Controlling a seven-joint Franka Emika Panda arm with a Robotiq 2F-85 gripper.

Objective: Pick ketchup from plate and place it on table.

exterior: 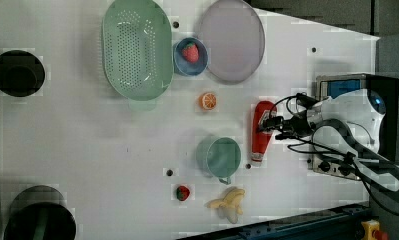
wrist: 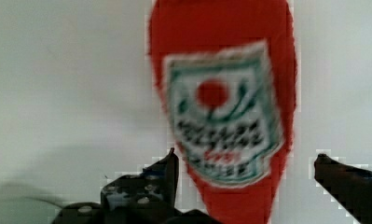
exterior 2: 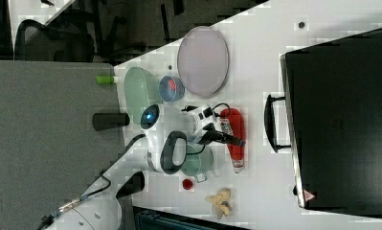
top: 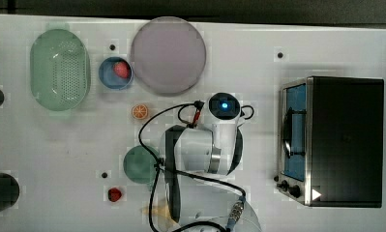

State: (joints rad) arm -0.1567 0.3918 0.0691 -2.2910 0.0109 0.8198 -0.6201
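One bottle, one job: ketchup (exterior: 261,131) was lying flat on the white table (exterior: 87,150), well clear of the mauve plate (exterior: 232,46), so basically placed already.
Claw: gripper (wrist: 244,163) spread wide, fingers either side of the bottle's narrow end with gaps showing in the wrist view, gripping nothing.
Closest stuff: banana (exterior: 229,204) and a small strawberry (exterior: 182,192) near the front edge in the left view, then a green cup (exterior: 220,157) just beside the bottle.
Middle: orange slice (exterior: 208,101) sat between the cup and the dishes.
Far end: blue bowl (exterior: 190,56) with a red berry-looking thing in it, green strainer (exterior: 135,48) next to that, plate bare as far as could be seen.
Off to the side: toaster oven (top: 343,141), door shut.
Step in hand: looked like the release part, bottle down and jaws let go.
Next move, best guess: lift straight up and back off without clipping the bottle, since a nudge could roll it toward the cup.
Hard to make out: bottle hidden under the arm in the top view; cap end blurry in the right view; label text unreadable; the fingertips, though, were not touching the tabletop but hovering just above.
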